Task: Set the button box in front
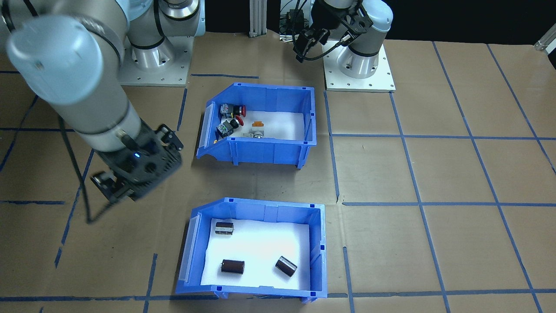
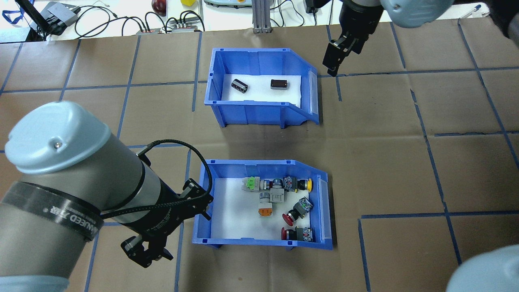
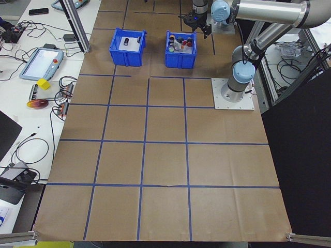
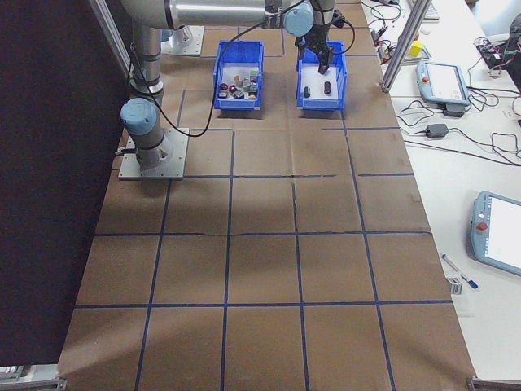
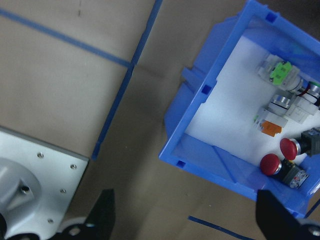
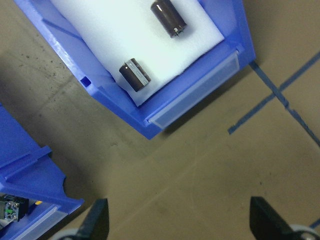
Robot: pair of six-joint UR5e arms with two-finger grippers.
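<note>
Blue plastic and brown paper fill the scene: the button box (image 2: 265, 205), an open-fronted blue plastic storage bin with a white foam floor and a scatter of red, yellow, orange and green push-button switches (image 2: 279, 202), sits on the paper-covered desk (image 2: 405, 154) in the row nearest the robot. Directly beyond it, with a bare strip of desk between them, stands a matching blue bin (image 2: 261, 87) that carries dark cylinders (image 2: 239, 85).

The left gripper (image 2: 148, 253) hangs just outside the button box's closed back wall, its fingers spread and holding nothing; the left wrist view shows a dark fingertip at each lower corner and the bin's corner between them, untouched. The right gripper (image 2: 336, 56) hovers beside the open front of the cylinder bin, its fingers likewise apart in the right wrist view and empty.

As a judgement, the job looks barely begun: neither bin is gripped or lifted, and the button box rests flat on the desk. Grasping its wall and carrying it to the front position both appear to remain.
</note>
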